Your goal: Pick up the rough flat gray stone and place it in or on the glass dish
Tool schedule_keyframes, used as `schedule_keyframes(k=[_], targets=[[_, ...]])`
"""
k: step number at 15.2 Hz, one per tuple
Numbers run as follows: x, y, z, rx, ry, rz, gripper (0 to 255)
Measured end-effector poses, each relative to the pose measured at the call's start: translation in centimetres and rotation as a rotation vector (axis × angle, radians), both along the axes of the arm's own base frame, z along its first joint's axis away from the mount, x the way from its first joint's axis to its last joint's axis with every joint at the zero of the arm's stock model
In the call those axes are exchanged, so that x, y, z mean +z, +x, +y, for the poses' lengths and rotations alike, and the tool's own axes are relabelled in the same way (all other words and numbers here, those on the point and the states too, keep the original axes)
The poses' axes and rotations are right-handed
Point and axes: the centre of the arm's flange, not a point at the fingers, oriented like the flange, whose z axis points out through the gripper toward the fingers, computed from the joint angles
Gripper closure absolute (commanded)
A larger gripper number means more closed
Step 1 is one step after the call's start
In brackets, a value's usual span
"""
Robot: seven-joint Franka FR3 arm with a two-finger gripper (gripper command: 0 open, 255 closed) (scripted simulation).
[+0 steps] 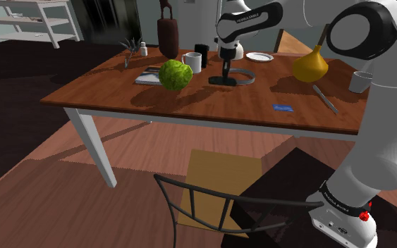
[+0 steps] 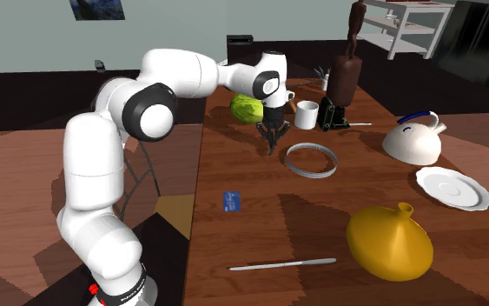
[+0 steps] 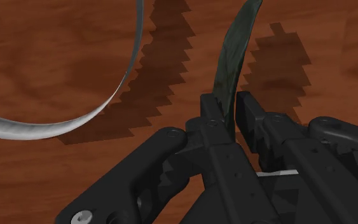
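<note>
Gripper (image 3: 229, 107) pinching the stone (image 3: 234, 57): both black fingers (image 3: 210, 121) pressed on its flat faces, stone edge-on, dark grey-green, sticking out past the fingertips. Its far end is cut off by the wrist view's frame. From the shoulder view the gripper (image 1: 225, 75) points down over the table's middle, nearer the near long edge. The stone (image 1: 222, 82) is a dark sliver under it there; can't tell if it touches the wood or hangs just above.

Glass dish (image 1: 244, 74), a clear ring with a pale rim, sits just beside the gripper, apart from the stone. In the wrist view part of its rim (image 3: 125, 76) shows as an arc; the rest is cut off.

Table (image 1: 112, 91): reddish-brown wood top, white legs. On it:
- green cabbage (image 1: 175, 74) near the gripper, on the side away from the dish
- white mug (image 1: 192, 63)
- white plate (image 1: 259, 57) by the far edge
- yellow gourd-shaped vessel (image 1: 309, 67)
- knife (image 1: 326, 98)
- blue card (image 1: 283, 107) near the stand-side edge
- white cup (image 1: 359, 81), partly behind the arm

Room: wood floor, black wire chair (image 1: 211, 204) cut off at the frame bottom, white shelf unit (image 1: 27, 17) in the background, grey-green walls.
</note>
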Motion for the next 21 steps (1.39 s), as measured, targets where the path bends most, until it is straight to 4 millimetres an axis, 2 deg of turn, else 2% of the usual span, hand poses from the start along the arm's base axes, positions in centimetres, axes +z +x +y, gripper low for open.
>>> schedule_keyframes(k=[14,19,21], targets=[[7.3,0.0,-0.1,0.000,0.000,0.001,255],[7.6,0.9,-4.7,-0.002,0.000,0.001,255],[7.8,1.2,-7.8,-0.002,0.000,0.001,255]])
